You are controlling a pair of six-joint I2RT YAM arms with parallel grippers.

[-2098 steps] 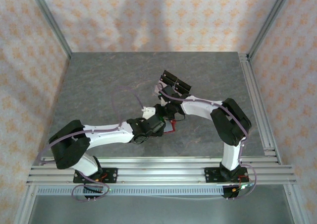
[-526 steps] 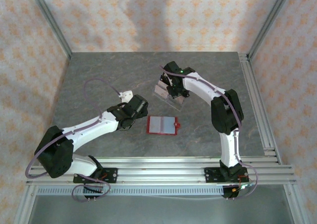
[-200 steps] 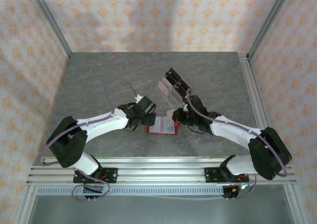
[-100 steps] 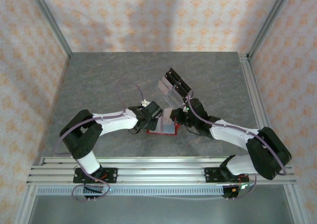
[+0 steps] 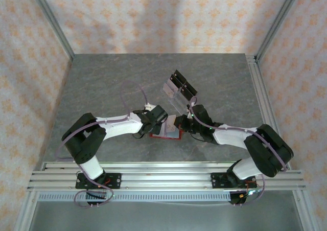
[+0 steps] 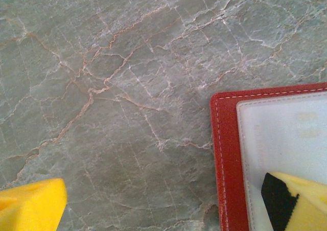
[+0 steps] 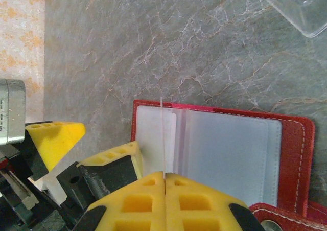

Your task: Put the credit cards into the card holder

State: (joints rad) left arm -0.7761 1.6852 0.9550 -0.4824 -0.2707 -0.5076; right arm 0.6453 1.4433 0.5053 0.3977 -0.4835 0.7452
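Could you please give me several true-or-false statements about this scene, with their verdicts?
1. The flat red card holder lies open on the grey veined table. True.
2. The right gripper has open, empty jaws. False: they are shut on a thin pale card held edge-on.
3. The left gripper has open jaws, one yellow finger over the holder. True.
4. The clear plastic stand rests on the holder. False: it stands on the table, apart.

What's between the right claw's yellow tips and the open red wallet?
A thin pale card, edge-on in the right wrist view, pinched by the right gripper over the wallet.
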